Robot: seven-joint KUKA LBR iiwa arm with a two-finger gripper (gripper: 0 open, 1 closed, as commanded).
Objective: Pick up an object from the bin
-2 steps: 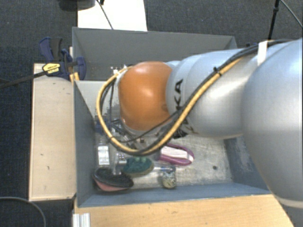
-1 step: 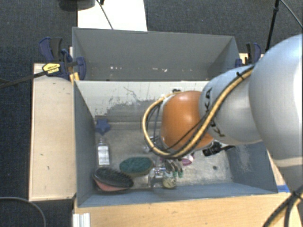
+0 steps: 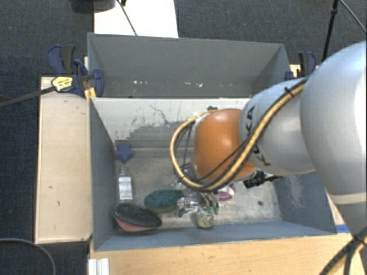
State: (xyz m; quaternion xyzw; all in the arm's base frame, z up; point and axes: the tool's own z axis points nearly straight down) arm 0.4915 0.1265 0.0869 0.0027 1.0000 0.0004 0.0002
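bottle (image 3: 124, 185) behind brush (image 3: 136, 216), sponge (image 3: 162, 199) right of brush

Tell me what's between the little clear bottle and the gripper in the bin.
A dark green oval pad lies between the clear bottle and the gripper, close to the gripper's side; the camera view shows it.

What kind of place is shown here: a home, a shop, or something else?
Probably a robotics lab: a KUKA arm reaches into a grey metal bin of loose things, such as a brush, standing on light wooden boards.
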